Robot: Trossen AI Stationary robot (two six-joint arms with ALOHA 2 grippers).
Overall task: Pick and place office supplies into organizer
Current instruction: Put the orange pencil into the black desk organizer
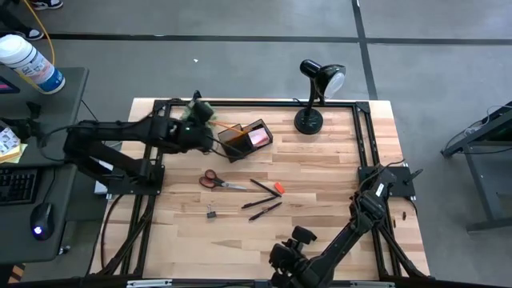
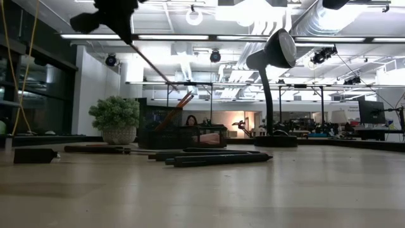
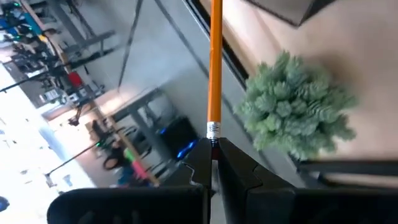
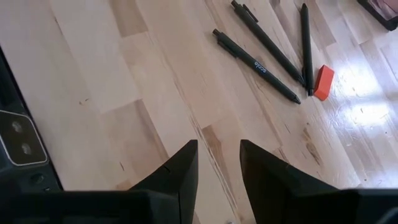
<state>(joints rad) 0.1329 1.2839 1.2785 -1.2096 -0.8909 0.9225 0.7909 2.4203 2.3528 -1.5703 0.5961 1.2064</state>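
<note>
Orange pencil [image 3: 215,68] clamped at its eraser end in left gripper [image 3: 214,158], fingers tight on it, held over the black organizer [image 1: 250,138] at the back of the tabletop [image 1: 320,184], a little left of centre. Step: dropping the pencil in. Next: lower tip into a compartment, release. Right gripper [image 4: 217,163] waits near edge, fingers apart, empty. Scissors [image 1: 216,182], pens [image 1: 264,210], eraser [image 1: 278,189] remain mid-tabletop.

The table [image 1: 320,176] is pale planked wood, smooth with a soft sheen and visible grain. The pens [image 4: 255,65] look like matt black plastic. The eraser [image 4: 323,83] is matt orange-red. The pencil [image 3: 215,62] has glossy orange paint and a metal band. The lamp [image 1: 318,84] is glossy black.
</note>
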